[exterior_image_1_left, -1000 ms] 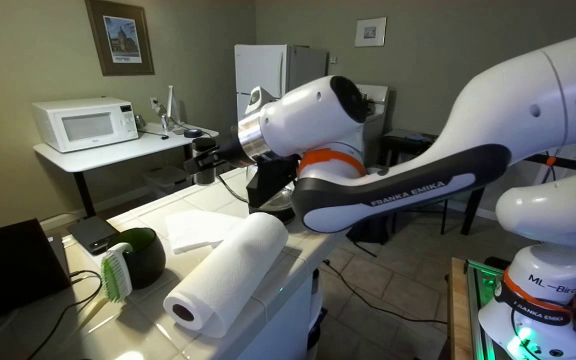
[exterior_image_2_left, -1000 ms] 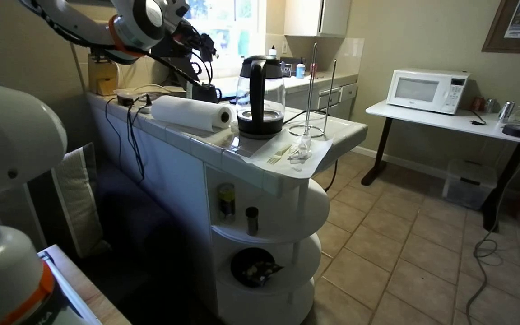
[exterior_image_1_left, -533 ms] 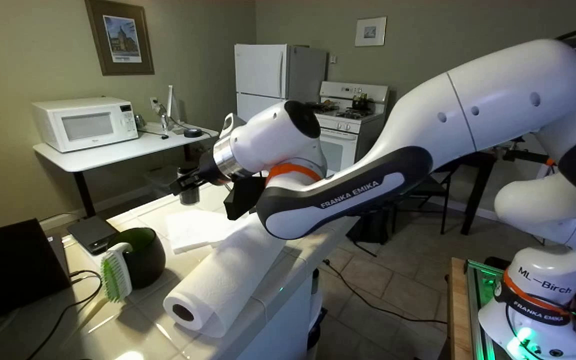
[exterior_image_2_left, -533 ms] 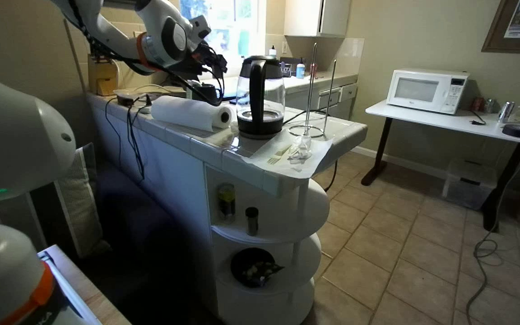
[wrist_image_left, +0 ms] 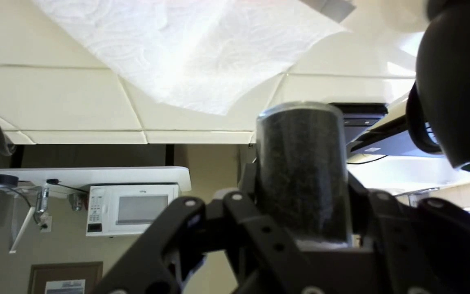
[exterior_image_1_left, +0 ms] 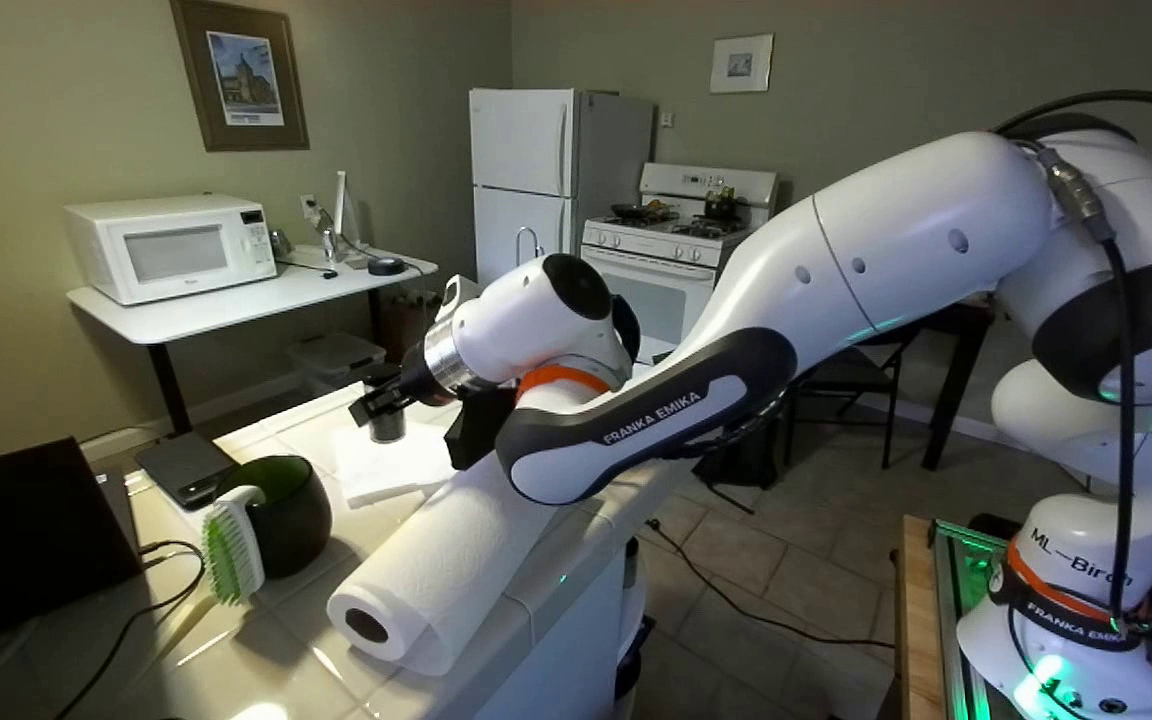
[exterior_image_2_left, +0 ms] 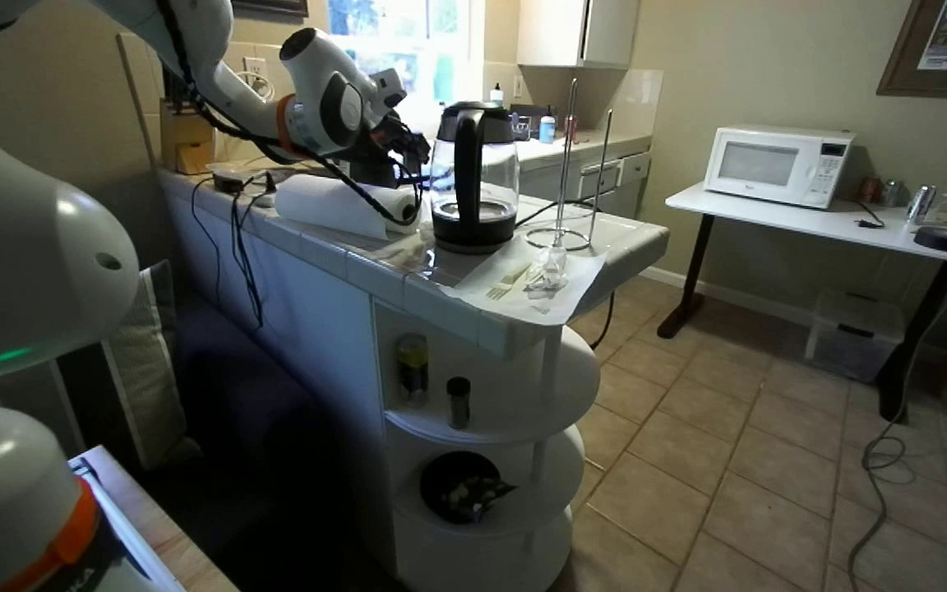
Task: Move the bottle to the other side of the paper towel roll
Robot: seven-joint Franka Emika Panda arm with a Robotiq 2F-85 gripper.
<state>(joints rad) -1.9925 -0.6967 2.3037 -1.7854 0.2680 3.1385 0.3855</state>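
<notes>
The bottle (exterior_image_1_left: 387, 427) is a small dark upright cylinder with a clear rim. My gripper (exterior_image_1_left: 376, 402) is shut around its sides. In the wrist view the bottle (wrist_image_left: 302, 163) fills the space between the fingers of the gripper (wrist_image_left: 302, 183). It hangs low over the loose white paper sheet (exterior_image_1_left: 391, 470); I cannot tell whether it touches. The paper towel roll (exterior_image_1_left: 436, 580) lies on its side on the tiled counter, partly hidden by my arm. The roll (exterior_image_2_left: 321, 201) also shows behind a cable. The bottle is hidden in that view.
A glass kettle (exterior_image_2_left: 473, 185) stands on the counter beyond the roll, near a wire stand (exterior_image_2_left: 560, 238). A dark green mug (exterior_image_1_left: 296, 525), a green-white brush (exterior_image_1_left: 233, 545) and a laptop (exterior_image_1_left: 31, 540) stand on the roll's opposite side. The counter edge (exterior_image_1_left: 556, 585) runs beside the roll.
My gripper has carried the bottle down and toward the kettle, from high above the counter to low over the white sheet. The arm now covers more of the roll's far end.
</notes>
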